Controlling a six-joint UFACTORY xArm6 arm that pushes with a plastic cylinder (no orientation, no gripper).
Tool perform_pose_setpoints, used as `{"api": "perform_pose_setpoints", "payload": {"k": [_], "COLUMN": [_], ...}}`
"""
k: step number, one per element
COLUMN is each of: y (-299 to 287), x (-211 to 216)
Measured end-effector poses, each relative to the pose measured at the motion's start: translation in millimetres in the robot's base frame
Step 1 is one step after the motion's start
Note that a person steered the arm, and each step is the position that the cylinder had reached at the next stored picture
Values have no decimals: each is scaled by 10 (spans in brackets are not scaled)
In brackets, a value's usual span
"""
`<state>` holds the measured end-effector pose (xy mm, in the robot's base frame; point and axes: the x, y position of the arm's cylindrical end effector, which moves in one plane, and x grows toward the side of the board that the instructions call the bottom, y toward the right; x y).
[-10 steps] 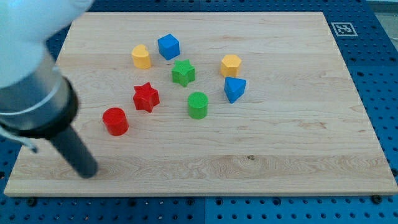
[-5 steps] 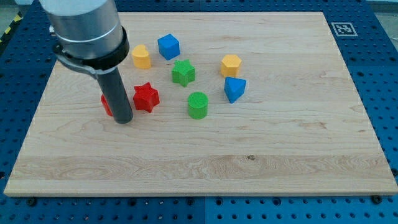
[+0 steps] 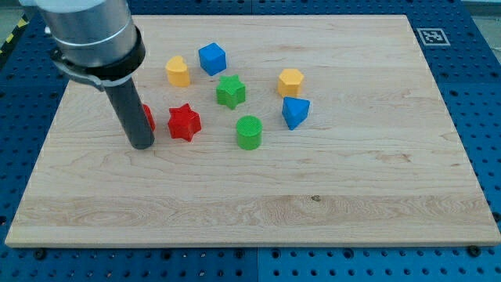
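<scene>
My tip (image 3: 142, 145) rests on the board at the view's left, right against a red cylinder (image 3: 148, 117) that the rod mostly hides; only a sliver of it shows on the rod's right side. A red star (image 3: 184, 122) lies just right of that. Further right stands a green cylinder (image 3: 249, 132). Above these sit a yellow block (image 3: 178, 70), a blue cube (image 3: 212, 59) and a green star (image 3: 230, 91).
A yellow hexagonal block (image 3: 290, 81) and a blue wedge-like block (image 3: 295, 112) lie right of centre. The wooden board (image 3: 352, 180) sits on a blue pegboard, with a fiducial tag (image 3: 430, 36) off its top right corner.
The rod swung in from the lower left to the red cylinder, then slid up and left. The red cylinder moved up with it, from lower left of the red star to beside it.
</scene>
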<state>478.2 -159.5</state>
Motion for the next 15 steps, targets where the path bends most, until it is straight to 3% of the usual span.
{"api": "perform_pose_setpoints", "payload": {"k": [2,5,10,12,15], "y": [-161,-757,-171,-566,-243], "x": [-435,-638,-684,-997,-1052]}}
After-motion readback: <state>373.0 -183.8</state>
